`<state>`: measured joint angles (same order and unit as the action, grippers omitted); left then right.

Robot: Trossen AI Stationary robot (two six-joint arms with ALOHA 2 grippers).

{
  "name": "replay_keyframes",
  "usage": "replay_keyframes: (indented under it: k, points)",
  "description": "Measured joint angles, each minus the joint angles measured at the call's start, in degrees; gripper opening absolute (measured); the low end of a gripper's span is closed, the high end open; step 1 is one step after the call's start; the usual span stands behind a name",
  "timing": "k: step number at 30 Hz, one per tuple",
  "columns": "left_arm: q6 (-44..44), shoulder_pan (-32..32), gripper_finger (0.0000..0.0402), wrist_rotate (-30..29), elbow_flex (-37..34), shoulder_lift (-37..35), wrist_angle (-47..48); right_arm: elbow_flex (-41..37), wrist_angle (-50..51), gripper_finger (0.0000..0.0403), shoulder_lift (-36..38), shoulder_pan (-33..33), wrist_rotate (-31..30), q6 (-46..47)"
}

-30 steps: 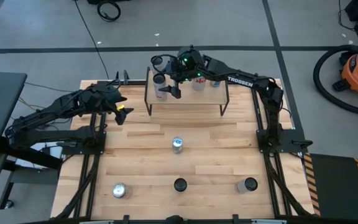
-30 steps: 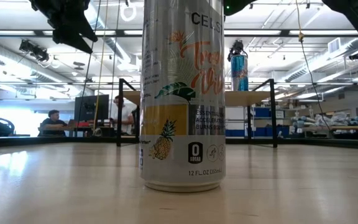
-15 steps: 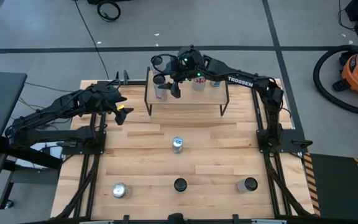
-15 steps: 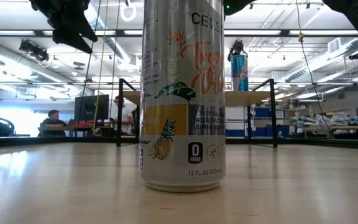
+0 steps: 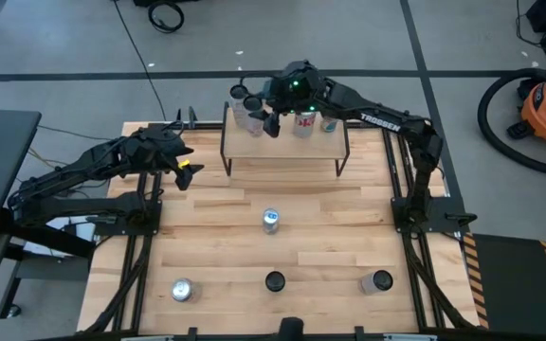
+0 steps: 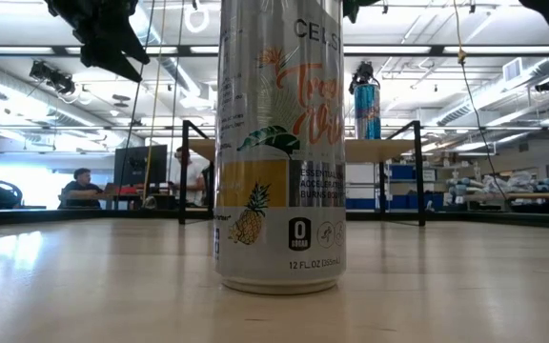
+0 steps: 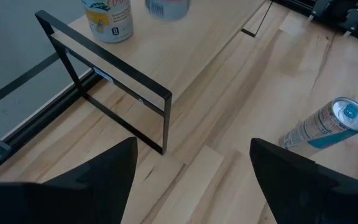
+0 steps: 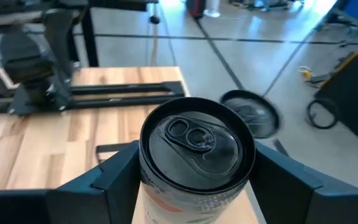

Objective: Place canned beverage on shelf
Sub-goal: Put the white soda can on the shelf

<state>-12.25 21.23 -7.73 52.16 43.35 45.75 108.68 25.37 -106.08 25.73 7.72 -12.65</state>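
Your right hand (image 5: 262,121) sits over the shelf's (image 5: 287,149) left end, its fingers (image 8: 294,186) closed on the black-topped can (image 8: 196,158), which is held just over the plank. Your left hand (image 5: 190,167) waits, open, left of the shelf. More cans stand on the wooden tabletop (image 5: 216,242).

The table (image 5: 216,237) is pale butcher-block wood in glued strips, with a smooth, faintly sheened finish that mirrors ceiling light in the low view. The shelf (image 5: 287,144) has a light, matt wooden plank top on thin black metal legs. The Celsius can (image 6: 280,143) at frame centre is glossy printed metal, its base rim bare and shiny. The can (image 8: 196,152) in the right wrist view has a dark metal lid.
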Motion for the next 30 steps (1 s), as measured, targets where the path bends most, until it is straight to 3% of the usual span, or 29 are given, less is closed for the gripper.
replay_keyframes:
  k: [15,24,30]
  points:
    - [0.0,0.0,0.0313,0.0,0.0,0.0,1.1,0.0,5.2,0.0263,1.2,5.3,-5.5,12.2]
    - [1.2,0.0,0.0313,0.0,0.0,0.0,1.1,-2.6,5.5,0.0262,1.2,3.4,-11.1,13.6]
    - [1.4,0.0,0.0313,0.0,0.0,0.0,1.8,-6.3,-0.6,0.0263,1.3,1.7,-14.3,13.8]
